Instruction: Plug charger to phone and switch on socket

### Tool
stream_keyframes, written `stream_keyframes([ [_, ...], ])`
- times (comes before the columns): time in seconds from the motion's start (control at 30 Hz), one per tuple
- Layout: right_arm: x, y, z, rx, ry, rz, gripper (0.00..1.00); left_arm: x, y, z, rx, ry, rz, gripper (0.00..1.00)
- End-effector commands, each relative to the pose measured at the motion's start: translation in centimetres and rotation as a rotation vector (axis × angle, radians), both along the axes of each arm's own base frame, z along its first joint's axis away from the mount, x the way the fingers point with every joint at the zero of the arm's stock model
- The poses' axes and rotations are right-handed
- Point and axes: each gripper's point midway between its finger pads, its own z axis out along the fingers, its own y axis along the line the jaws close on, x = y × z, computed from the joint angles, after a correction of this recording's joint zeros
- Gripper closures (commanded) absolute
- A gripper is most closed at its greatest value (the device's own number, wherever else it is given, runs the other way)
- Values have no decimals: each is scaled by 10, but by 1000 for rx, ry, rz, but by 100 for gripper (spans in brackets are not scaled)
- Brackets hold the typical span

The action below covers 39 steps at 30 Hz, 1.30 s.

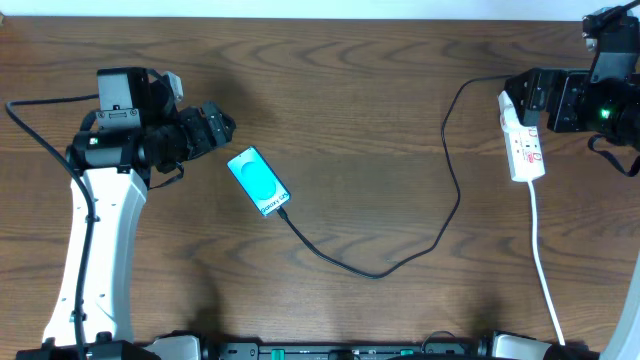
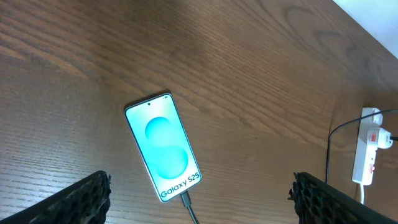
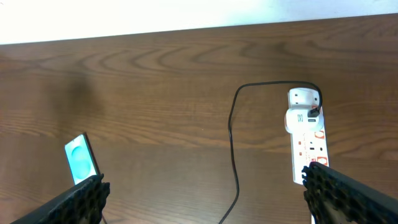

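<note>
Phone [image 1: 258, 182] lay left of centre, the limp charger [image 1: 378, 276] apparently seated in its near end. Socket [image 1: 524, 140] lay far right: light, likely to slide; its stiff switch [image 1: 527, 152] wanted a press from above. Left gripper [image 1: 220, 125] and right gripper [image 1: 518, 97] gaped wide, empty.

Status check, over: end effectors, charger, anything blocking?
Left end effector open beside phone; right end effector open near socket. Charger plugged into phone. Socket state unreadable. Nothing blocking.

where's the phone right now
In the overhead view the phone lies screen up on the robot's left side, just right of the left gripper, with the charger meeting its near end.
</note>
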Motion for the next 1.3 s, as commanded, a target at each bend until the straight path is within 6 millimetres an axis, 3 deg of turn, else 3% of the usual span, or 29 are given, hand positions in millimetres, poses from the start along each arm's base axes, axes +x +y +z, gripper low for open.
stream_keyframes([
  [0.0,0,2,1,1,-2,2,1,1,3,5,23,-23,-6,7],
  [0.57,0,2,1,1,-2,2,1,-3,8,1,48,0,10,7],
  [0.7,0,2,1,1,-2,2,1,-23,20,-8,126,77,52,7],
  [0.8,0,2,1,1,-2,2,1,-33,22,1,182,38,60,7],
  [1.03,0,2,1,1,-2,2,1,-68,21,32,349,-185,93,7],
  [1.27,0,2,1,1,-2,2,1,-105,22,48,339,-443,135,7],
])
